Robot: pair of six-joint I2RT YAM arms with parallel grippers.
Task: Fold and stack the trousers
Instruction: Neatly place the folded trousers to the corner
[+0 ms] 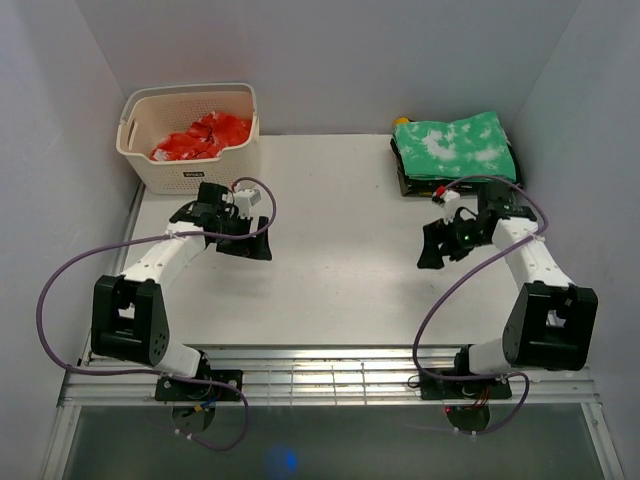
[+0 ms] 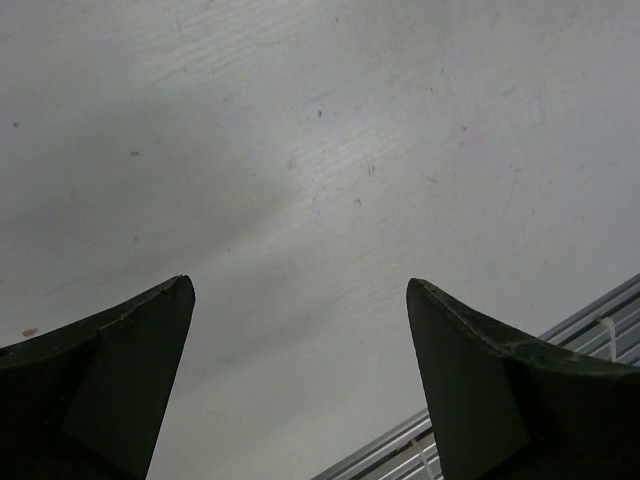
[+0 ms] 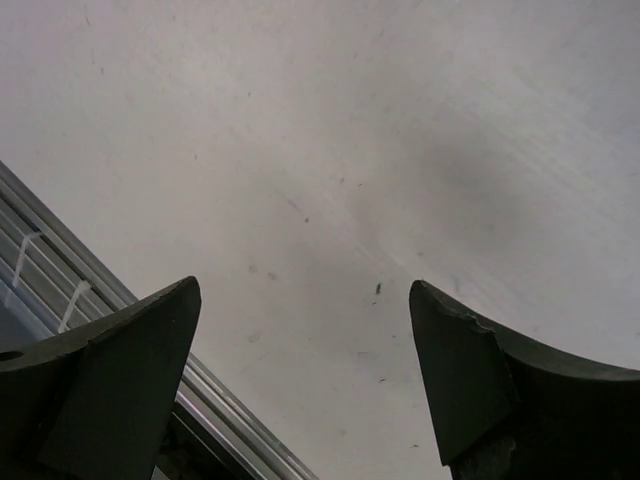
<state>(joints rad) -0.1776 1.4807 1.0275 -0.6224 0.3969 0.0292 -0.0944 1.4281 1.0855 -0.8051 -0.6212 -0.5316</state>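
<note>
The green trousers with white blotches (image 1: 456, 146) lie folded flat at the table's far right, on top of a dark folded garment (image 1: 404, 180). My right gripper (image 1: 436, 250) is open and empty over bare table, a short way in front of and left of the stack. My left gripper (image 1: 245, 246) is open and empty over bare table at the left. In the left wrist view the gripper (image 2: 300, 290) shows two spread fingers over the white tabletop. In the right wrist view the gripper (image 3: 302, 290) shows the same. The trousers are out of both wrist views.
A white slatted basket (image 1: 138, 150) with red cloth (image 1: 203, 136) in it stands at the far left. A yellow thing (image 1: 401, 122) peeks out behind the stack. White walls close in the table. A metal rail (image 1: 330, 372) runs along the near edge.
</note>
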